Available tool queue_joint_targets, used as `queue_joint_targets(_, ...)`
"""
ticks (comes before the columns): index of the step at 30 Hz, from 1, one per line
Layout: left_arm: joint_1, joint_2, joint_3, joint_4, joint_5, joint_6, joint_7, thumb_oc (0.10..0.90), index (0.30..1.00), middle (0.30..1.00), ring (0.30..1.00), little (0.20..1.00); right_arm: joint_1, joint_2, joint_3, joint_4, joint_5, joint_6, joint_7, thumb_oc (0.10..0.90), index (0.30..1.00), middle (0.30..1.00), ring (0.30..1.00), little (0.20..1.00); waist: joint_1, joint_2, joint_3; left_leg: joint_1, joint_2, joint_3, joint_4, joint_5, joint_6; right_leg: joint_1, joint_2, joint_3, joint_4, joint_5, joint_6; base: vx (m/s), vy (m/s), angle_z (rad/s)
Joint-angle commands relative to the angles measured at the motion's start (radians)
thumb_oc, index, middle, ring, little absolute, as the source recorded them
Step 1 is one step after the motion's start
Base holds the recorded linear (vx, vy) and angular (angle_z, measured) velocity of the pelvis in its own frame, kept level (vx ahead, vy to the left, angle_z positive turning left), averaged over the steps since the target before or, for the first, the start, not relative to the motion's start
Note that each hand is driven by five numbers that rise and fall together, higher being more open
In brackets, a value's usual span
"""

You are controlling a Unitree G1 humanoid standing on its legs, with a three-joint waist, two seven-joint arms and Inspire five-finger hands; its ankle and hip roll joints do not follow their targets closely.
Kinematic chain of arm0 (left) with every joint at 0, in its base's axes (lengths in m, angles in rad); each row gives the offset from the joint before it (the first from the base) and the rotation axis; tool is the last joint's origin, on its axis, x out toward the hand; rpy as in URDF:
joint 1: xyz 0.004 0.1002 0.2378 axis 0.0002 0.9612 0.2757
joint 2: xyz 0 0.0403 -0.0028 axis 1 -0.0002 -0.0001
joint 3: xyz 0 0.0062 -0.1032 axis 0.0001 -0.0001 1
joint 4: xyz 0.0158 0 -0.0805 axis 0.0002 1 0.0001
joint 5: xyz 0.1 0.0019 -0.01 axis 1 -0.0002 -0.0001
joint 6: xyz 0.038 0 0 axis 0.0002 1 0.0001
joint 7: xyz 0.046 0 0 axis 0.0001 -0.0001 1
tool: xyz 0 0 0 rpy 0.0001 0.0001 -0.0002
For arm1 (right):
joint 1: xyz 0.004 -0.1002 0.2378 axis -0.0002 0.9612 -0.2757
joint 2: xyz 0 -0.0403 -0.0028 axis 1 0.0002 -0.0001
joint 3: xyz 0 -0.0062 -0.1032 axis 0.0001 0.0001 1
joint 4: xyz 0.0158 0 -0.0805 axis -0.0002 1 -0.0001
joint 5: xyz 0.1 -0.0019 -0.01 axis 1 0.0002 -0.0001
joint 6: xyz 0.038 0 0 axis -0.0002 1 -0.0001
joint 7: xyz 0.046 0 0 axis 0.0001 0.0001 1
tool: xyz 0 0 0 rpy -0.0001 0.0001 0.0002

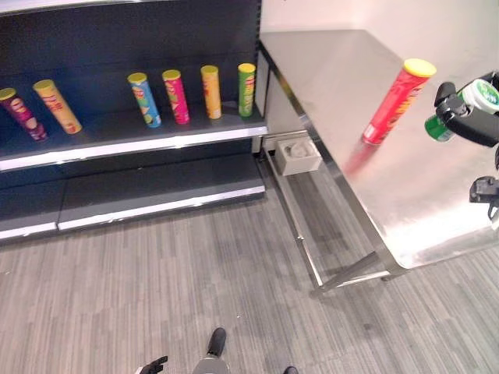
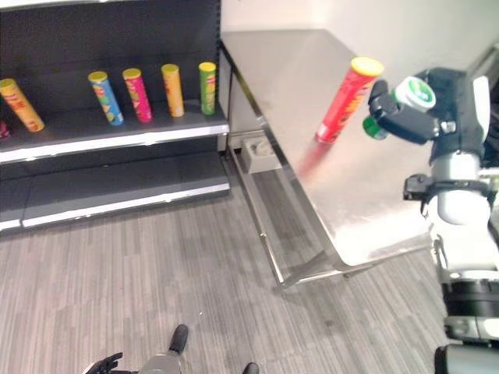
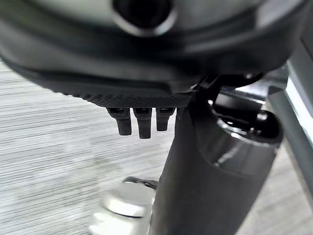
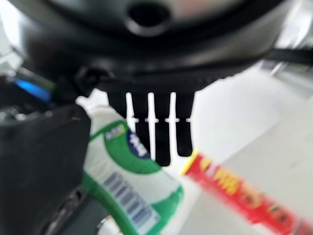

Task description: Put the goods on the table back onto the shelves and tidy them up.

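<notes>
On the left stood a dark shelf unit (image 1: 117, 140), and six tall cans stood in a row on its upper board: a maroon can (image 1: 22, 114) and an orange can (image 1: 56, 106) at the far left, then a blue can (image 1: 144, 100), a pink can (image 1: 176, 97), a yellow can (image 1: 210, 92) and a green can (image 1: 246, 89) nearest the shelf's right end. Down by the bottom edge, above the grey plank floor (image 1: 195, 273), the left hand (image 1: 152, 365) hung low with its fingers (image 3: 139, 125) straight and relaxed, holding nothing. Just right of the shelf, a small white box (image 1: 299, 154) sat low against the frame of a steel table (image 1: 335, 86). Farther right, a red can (image 1: 398, 101) with a yellow lid stood on the table top. At the right edge, the right hand (image 2: 401, 121) was raised just beside the red can's top, with its fingers and thumb curled round a green-and-white bottle (image 4: 129, 181) with a white cap, held off the table; whether bottle and red can touched could not be told.
</notes>
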Motion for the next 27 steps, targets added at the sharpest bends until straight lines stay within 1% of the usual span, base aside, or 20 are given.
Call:
queue_joint_targets(1, -0.061, 0.068, -0.021, 0.022, 0.011, -0.026, 0.001, 0.800, 0.900, 0.900, 0.900, 0.900, -0.074, -0.077, -0.120, -0.102, 0.021, -0.094, -0.032, 0.400, 0.300, 0.300, 0.300, 0.300, -0.021, -0.045, -0.015, 0.027, 0.132, 0.158, -0.023, -0.039, -0.070, -0.009, -0.086, 0.037, 0.006, -0.040, 0.098, 0.11, 0.303, 0.86)
queue_joint_targets(2, -0.062, 0.066, -0.023, 0.024, 0.020, -0.025, 0.004, 0.800, 0.900, 0.900, 0.900, 0.900, -0.058, -0.070, -0.138, -0.109, 0.012, -0.093, -0.037, 0.400, 0.300, 0.300, 0.300, 0.300, -0.027, -0.033, -0.030, 0.031, 0.132, 0.169, -0.029, -0.036, -0.069, -0.004, -0.095, 0.029, 0.006, -0.036, 0.106, 0.20, 0.486, 0.76)
queue_joint_targets(3, -0.068, 0.062, -0.032, 0.032, 0.040, -0.025, 0.008, 0.800, 0.900, 0.900, 0.900, 0.900, -0.029, -0.049, -0.164, -0.128, -0.010, -0.080, -0.043, 0.400, 0.300, 0.300, 0.300, 0.300, -0.038, -0.025, -0.055, 0.039, 0.096, 0.176, -0.025, -0.047, -0.063, 0.007, -0.144, 0.017, 0.006, -0.013, 0.123, 0.25, 0.647, 0.59)
queue_joint_targets(4, -0.074, 0.075, -0.044, 0.029, 0.064, -0.028, 0.014, 0.800, 0.900, 0.900, 0.900, 0.900, -0.040, -0.030, -0.152, -0.128, -0.023, -0.077, -0.055, 0.400, 0.300, 0.300, 0.300, 0.300, -0.037, -0.033, -0.062, 0.059, 0.042, 0.187, -0.020, -0.078, -0.033, 0.008, -0.206, 0.023, 0.028, 0.019, 0.139, 0.22, 0.657, 0.20)
queue_joint_targets(6, -0.076, 0.090, -0.045, 0.010, 0.069, -0.027, 0.013, 0.800, 0.900, 0.900, 0.900, 0.900, -0.053, -0.017, -0.143, -0.130, -0.026, -0.078, -0.067, 0.400, 0.300, 0.300, 0.300, 0.300, -0.035, -0.038, -0.062, 0.074, -0.006, 0.193, -0.022, -0.100, -0.003, -0.019, -0.270, 0.041, 0.099, 0.059, 0.149, 0.10, 0.485, 0.30)
queue_joint_targets(7, -0.082, 0.100, -0.040, 0.008, 0.067, -0.026, 0.019, 0.800, 0.900, 0.900, 0.900, 0.900, -0.070, -0.015, -0.136, -0.135, -0.034, -0.076, -0.076, 0.400, 0.300, 0.300, 0.300, 0.300, -0.033, -0.041, -0.053, 0.085, -0.048, 0.192, -0.026, -0.110, 0.020, -0.047, -0.324, 0.061, 0.173, 0.120, 0.156, 0.06, 0.461, 0.20)
queue_joint_targets(8, -0.086, 0.108, -0.041, 0.007, 0.065, -0.024, 0.021, 0.800, 0.900, 0.900, 0.900, 0.900, -0.075, -0.016, -0.127, -0.140, -0.040, -0.073, -0.079, 0.400, 0.300, 0.300, 0.300, 0.300, -0.035, -0.037, -0.048, 0.095, -0.062, 0.186, -0.027, -0.119, 0.030, -0.058, -0.333, 0.074, 0.212, 0.130, 0.148, 0.05, 0.400, 0.13)
queue_joint_targets(9, -0.089, 0.116, -0.038, 0.004, 0.066, -0.023, 0.025, 0.800, 0.900, 0.900, 0.900, 0.900, -0.075, -0.017, -0.123, -0.148, -0.052, -0.069, -0.081, 0.400, 0.300, 0.300, 0.300, 0.300, -0.041, -0.033, -0.042, 0.098, -0.069, 0.180, -0.029, -0.123, 0.038, -0.074, -0.325, 0.104, 0.246, 0.121, 0.137, 0.05, 0.239, 0.14)
queue_joint_targets(10, -0.095, 0.120, -0.038, 0.003, 0.064, -0.022, 0.024, 0.800, 0.900, 0.900, 0.900, 0.900, -0.070, -0.022, -0.124, -0.156, -0.056, -0.067, -0.079, 0.400, 0.300, 0.300, 0.300, 0.300, -0.050, -0.031, -0.041, 0.097, -0.077, 0.169, -0.029, -0.121, 0.045, -0.101, -0.294, 0.150, 0.279, 0.107, 0.122, 0.11, 0.220, 0.50)
queue_joint_targets(11, -0.095, 0.129, -0.031, -0.002, 0.059, -0.023, 0.022, 0.800, 0.900, 0.900, 0.900, 0.900, -0.068, -0.040, -0.126, -0.154, -0.057, -0.069, -0.076, 0.400, 0.300, 0.300, 0.300, 0.300, -0.060, -0.029, -0.039, 0.114, -0.087, 0.156, -0.029, -0.131, 0.051, -0.123, -0.214, 0.213, 0.284, 0.047, 0.108, 0.17, 0.177, 0.67)
queue_joint_targets(12, -0.096, 0.133, -0.028, 0.004, 0.057, -0.021, 0.019, 0.800, 0.900, 0.900, 0.900, 0.900, -0.096, -0.056, -0.115, -0.151, -0.043, -0.078, -0.074, 0.400, 0.300, 0.300, 0.300, 0.300, -0.061, -0.032, -0.039, 0.120, -0.091, 0.155, -0.029, -0.129, 0.057, -0.142, -0.137, 0.210, 0.226, -0.004, 0.087, 0.23, 0.115, 0.59)
queue_joint_targets(13, -0.099, 0.125, -0.025, 0.019, 0.051, -0.018, 0.015, 0.800, 0.900, 0.900, 0.900, 0.900, -0.121, -0.070, -0.092, -0.142, -0.028, -0.086, -0.071, 0.400, 0.300, 0.300, 0.300, 0.300, -0.072, -0.043, -0.030, 0.135, -0.105, 0.145, -0.029, -0.137, 0.063, -0.189, -0.048, 0.222, 0.169, -0.001, 0.075, 0.20, 0.036, 0.22)
queue_joint_targets(16, -0.104, 0.108, -0.018, 0.025, 0.041, -0.017, 0.014, 0.800, 0.900, 0.900, 0.900, 0.900, -0.150, -0.091, -0.070, -0.133, -0.019, -0.097, -0.074, 0.400, 0.300, 0.300, 0.300, 0.300, -0.083, -0.059, -0.018, 0.169, -0.135, 0.125, -0.029, -0.153, 0.069, -0.227, 0.044, 0.238, 0.089, 0.043, 0.070, 0.17, 0.018, -0.09)
queue_joint_targets(19, -0.097, 0.082, -0.023, 0.008, 0.047, -0.019, 0.020, 0.800, 0.900, 0.900, 0.900, 0.900, -0.148, -0.120, -0.075, -0.137, -0.007, -0.100, -0.074, 0.400, 0.300, 0.300, 0.300, 0.300, -0.083, -0.078, -0.029, 0.195, -0.149, 0.098, -0.029, -0.169, 0.065, -0.161, 0.078, 0.279, 0.012, 0.061, 0.051, 0.19, -0.070, 0.52)
queue_joint_targets(21, -0.090, 0.064, -0.022, 0.007, 0.035, -0.018, 0.017, 0.800, 0.900, 0.900, 0.900, 0.900, -0.141, -0.127, -0.079, -0.144, 0.000, -0.104, -0.075, 0.400, 0.300, 0.300, 0.300, 0.300, -0.080, -0.076, -0.046, 0.203, -0.139, 0.098, -0.028, -0.178, 0.059, -0.145, 0.081, 0.270, 0.006, 0.055, 0.050, 0.21, -0.142, 0.70)
queue_joint_targets(22, -0.078, 0.051, -0.032, 0.012, 0.049, -0.014, 0.014, 0.800, 0.900, 0.900, 0.900, 0.900, -0.133, -0.119, -0.096, -0.164, 0.023, -0.118, -0.068, 0.400, 0.300, 0.300, 0.300, 0.300, -0.077, -0.071, -0.064, 0.221, -0.120, 0.103, -0.025, -0.190, 0.050, -0.119, 0.083, 0.254, 0.006, 0.032, 0.048, 0.21, -0.147, 0.50)
queue_joint_targets(24, -0.072, 0.050, -0.037, 0.016, 0.048, -0.010, 0.013, 0.800, 0.900, 0.900, 0.900, 0.900, -0.132, -0.115, -0.090, -0.175, 0.037, -0.119, -0.063, 0.400, 0.300, 0.300, 0.300, 0.300, -0.074, -0.070, -0.066, 0.234, -0.098, 0.116, 0.004, -0.207, 0.030, -0.089, 0.077, 0.225, 0.006, 0.016, 0.043, 0.19, -0.174, 0.20)
queue_joint_targets(25, -0.066, 0.054, -0.038, 0.006, 0.043, -0.009, 0.012, 0.800, 0.900, 0.900, 0.900, 0.900, -0.156, -0.124, -0.064, -0.174, 0.040, -0.115, -0.058, 0.400, 0.300, 0.300, 0.300, 0.300, -0.067, -0.075, -0.060, 0.216, -0.097, 0.133, 0.098, -0.235, 0.014, -0.063, 0.070, 0.207, 0.006, 0.001, 0.035, 0.12, -0.185, -0.13)
queue_joint_targets(26, -0.065, 0.055, -0.041, 0.001, 0.034, -0.010, 0.012, 0.800, 0.900, 0.900, 0.900, 0.900, -0.198, -0.134, -0.039, -0.165, 0.053, -0.117, -0.060, 0.400, 0.300, 0.300, 0.300, 0.300, -0.058, -0.084, -0.043, 0.170, -0.111, 0.136, 0.214, -0.254, -0.004, -0.042, 0.059, 0.201, 0.006, -0.010, 0.027, 0.03, -0.148, -0.03)
queue_joint_targets(27, -0.069, 0.057, -0.050, -0.004, 0.032, -0.009, 0.013, 0.800, 0.900, 0.900, 0.900, 0.900, -0.250, -0.148, -0.001, -0.142, 0.068, -0.116, -0.063, 0.400, 0.300, 0.300, 0.300, 0.300, -0.054, -0.089, -0.021, 0.108, -0.109, 0.145, 0.348, -0.239, -0.023, -0.023, 0.050, 0.187, 0.006, -0.019, 0.019, -0.01, -0.082, -0.03)
